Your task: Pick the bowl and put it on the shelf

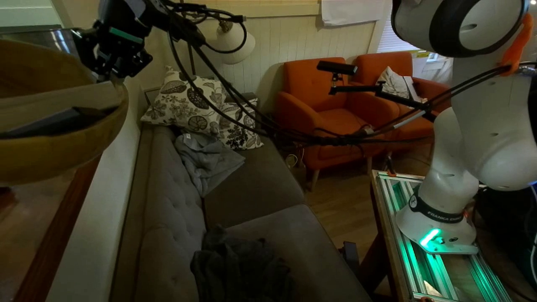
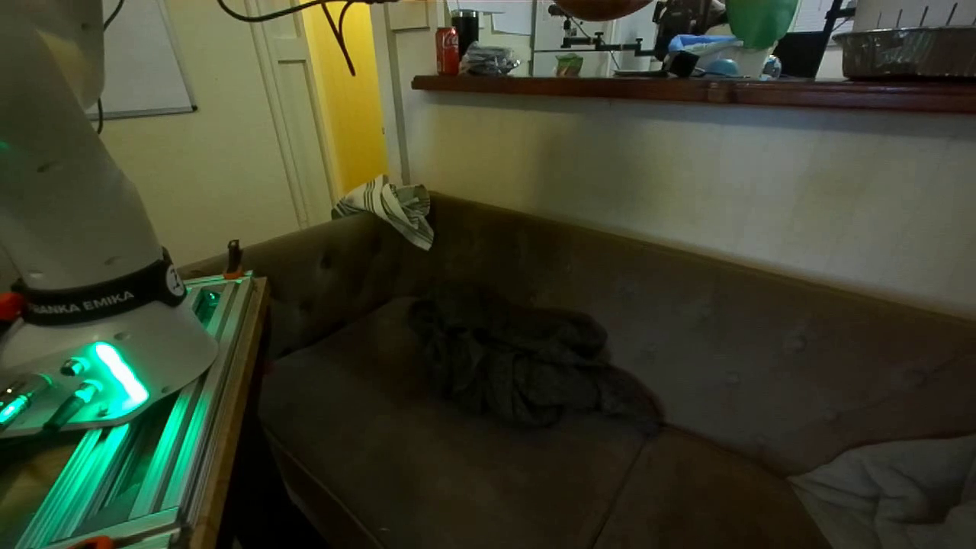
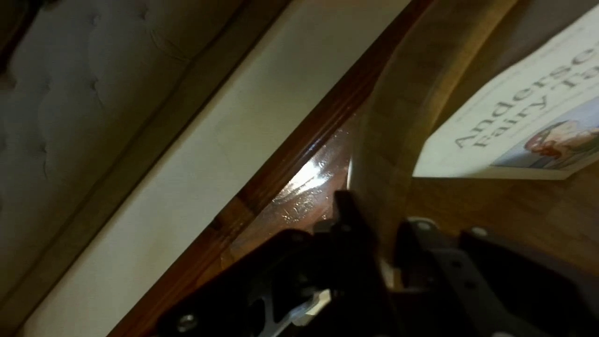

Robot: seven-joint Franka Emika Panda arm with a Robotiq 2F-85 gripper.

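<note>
The bowl (image 1: pixel 54 155), tan-brown wood with a thick rim, is at the far left of an exterior view, cut off by the edge and tilted. My gripper (image 1: pixel 111 69) is shut on its near rim. In the wrist view the gripper's fingers (image 3: pixel 378 222) stand on both sides of the bowl's wall (image 3: pixel 393 121). The bowl's underside (image 2: pixel 602 8) shows at the top of an exterior view, above the shelf and apart from it. The shelf (image 2: pixel 648 90) is a dark-brown ledge, also seen in an exterior view (image 1: pixel 58 235) and below the bowl in the wrist view (image 3: pixel 229 215).
A book (image 3: pixel 496 135) lies inside the bowl. On the shelf stand a red can (image 2: pixel 447 51), a dark tumbler (image 2: pixel 464 29), a green thing (image 2: pixel 761 21) and a foil tray (image 2: pixel 907 53). The grey sofa (image 1: pixel 168 201) lies below, with a dark blanket (image 1: pixel 241 268). Cables (image 1: pixel 235 100) hang from my arm.
</note>
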